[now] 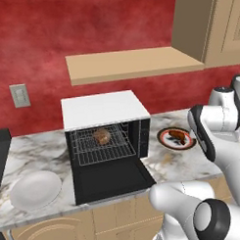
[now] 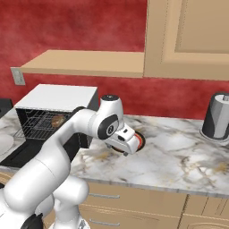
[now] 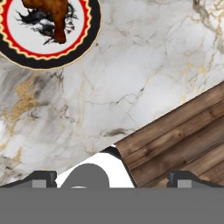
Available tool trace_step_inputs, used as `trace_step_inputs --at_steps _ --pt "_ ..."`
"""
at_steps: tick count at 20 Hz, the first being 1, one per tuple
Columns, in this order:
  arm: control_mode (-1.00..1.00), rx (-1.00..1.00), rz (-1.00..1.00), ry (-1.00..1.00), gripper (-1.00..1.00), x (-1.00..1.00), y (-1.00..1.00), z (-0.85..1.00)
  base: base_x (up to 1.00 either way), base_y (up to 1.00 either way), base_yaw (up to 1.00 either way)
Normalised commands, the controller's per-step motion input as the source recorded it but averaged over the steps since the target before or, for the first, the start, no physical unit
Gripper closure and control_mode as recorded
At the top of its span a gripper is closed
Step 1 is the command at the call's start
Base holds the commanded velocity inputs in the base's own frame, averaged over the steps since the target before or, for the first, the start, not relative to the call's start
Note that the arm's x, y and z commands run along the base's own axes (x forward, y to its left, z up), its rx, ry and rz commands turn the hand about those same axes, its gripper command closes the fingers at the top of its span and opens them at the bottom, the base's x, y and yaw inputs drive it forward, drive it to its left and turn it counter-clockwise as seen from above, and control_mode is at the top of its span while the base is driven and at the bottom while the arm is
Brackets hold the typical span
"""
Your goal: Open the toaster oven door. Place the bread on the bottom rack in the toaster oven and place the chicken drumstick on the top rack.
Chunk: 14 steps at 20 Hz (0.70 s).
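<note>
**Oven open, bread on the rack, drumstick on its plate**

At the far left of the marble worktop (image 1: 39, 144) lies an empty white plate (image 1: 35, 189). Just to its right stands the toaster oven (image 1: 105, 142), black with a flat white top, against the red wall. The toaster oven door (image 1: 112, 181) is folded down flat toward the worktop edge, so the inside is bare to see. A round brown piece of bread (image 1: 101, 136) sits on a wire rack (image 1: 101, 147) inside; which level it is I cannot tell. Right of the oven, near but apart from it, a round plate with a black and red rim (image 1: 168, 142) carries the chicken drumstick (image 1: 178, 135). The hand view looks down on that same drumstick and plate, with the gripper (image 3: 111, 177) above bare marble beside them, its fingers spread wide and holding nothing. At the far right of the worktop, well apart, stands a grey paper towel roll on a holder
</note>
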Motion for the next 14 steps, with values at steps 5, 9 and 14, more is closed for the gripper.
trace_step_inputs --at_steps 5,9,14 --pt "-1.00 0.00 0.00 0.00 -1.00 0.00 0.00 0.00 0.00 0.00 0.00" --pt "-1.00 0.00 0.00 0.00 -1.00 0.00 0.00 0.00 0.00 0.00 0.00" --pt "-1.00 0.00 0.00 0.00 -1.00 0.00 0.00 0.00 0.00 0.00 0.00"
